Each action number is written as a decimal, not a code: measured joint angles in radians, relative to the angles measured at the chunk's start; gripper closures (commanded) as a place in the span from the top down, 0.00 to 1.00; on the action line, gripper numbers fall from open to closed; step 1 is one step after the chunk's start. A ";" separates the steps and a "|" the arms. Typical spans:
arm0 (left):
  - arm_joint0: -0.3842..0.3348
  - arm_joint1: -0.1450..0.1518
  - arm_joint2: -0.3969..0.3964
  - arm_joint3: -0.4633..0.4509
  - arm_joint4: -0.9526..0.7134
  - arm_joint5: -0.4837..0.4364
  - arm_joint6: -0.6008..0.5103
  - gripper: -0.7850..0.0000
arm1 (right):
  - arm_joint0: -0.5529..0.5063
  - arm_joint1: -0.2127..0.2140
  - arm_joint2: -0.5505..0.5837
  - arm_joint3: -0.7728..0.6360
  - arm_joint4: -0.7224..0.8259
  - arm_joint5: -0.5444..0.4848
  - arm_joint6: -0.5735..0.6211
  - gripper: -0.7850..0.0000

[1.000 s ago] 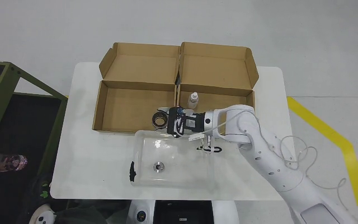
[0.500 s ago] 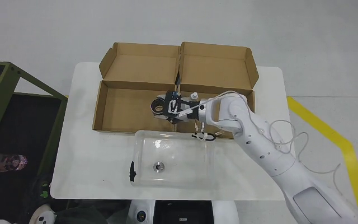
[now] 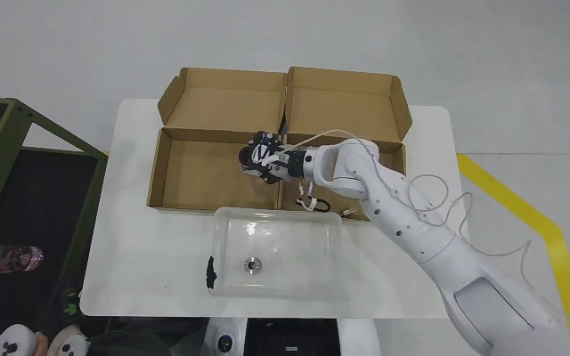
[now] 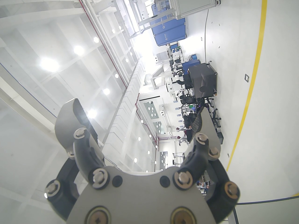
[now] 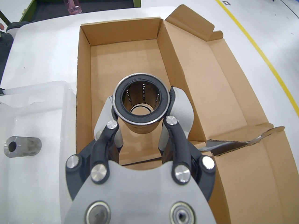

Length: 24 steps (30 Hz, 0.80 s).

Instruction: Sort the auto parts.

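Bearing (image 5: 141, 101), a short steel sleeve with a black end ring and rows of small balls lining its bore, is sitting between the two fingers of the right gripper (image 5: 141, 109), which are pressing on its opposite sides, closed only as far as the sleeve's width allows. In the right wrist view its open end is facing the camera, and brown cardboard is showing through the bore. In the top view the gripper and bearing (image 3: 252, 158) are hanging over the left cardboard box (image 3: 198, 173), at the end of that box nearest the wall it shares with the right cardboard box (image 3: 394, 157); whether the sleeve is touching the box floor cannot be told. Both boxes are standing open, with their lids folded back away from the robot. Just beside the boxes, on the robot's side, a clear plastic bin (image 3: 219, 233) is resting on the white table (image 3: 134, 222), and a plain metal cylinder (image 3: 254, 263) with a hole in its end is lying alone on the bin's floor. The left gripper (image 4: 136, 115) is pointing out across the room, only a little above level, with its fingers spread wide apart and gripping nothing.
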 measured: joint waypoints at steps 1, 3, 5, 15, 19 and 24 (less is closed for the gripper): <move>0.000 0.000 0.000 0.000 0.000 0.000 0.000 1.00 | 0.006 -0.005 -0.007 0.013 -0.001 0.004 0.000 0.00; 0.000 0.000 0.000 0.000 0.000 0.000 0.000 1.00 | 0.021 -0.016 -0.023 0.040 -0.019 0.022 0.010 0.00; 0.000 0.000 0.000 0.000 0.000 0.000 0.000 1.00 | 0.032 -0.027 -0.038 0.062 -0.026 0.037 0.020 0.00; 0.000 0.000 0.000 0.000 0.000 0.000 0.000 1.00 | 0.072 -0.078 -0.090 0.161 -0.033 0.067 0.036 0.00; 0.000 0.000 0.000 0.000 0.000 0.000 0.000 1.00 | 0.085 -0.099 -0.114 0.199 -0.051 0.080 0.043 0.00; 0.000 0.000 0.000 0.000 0.000 0.000 0.000 1.00 | 0.104 -0.126 -0.135 0.259 -0.058 0.090 0.038 0.07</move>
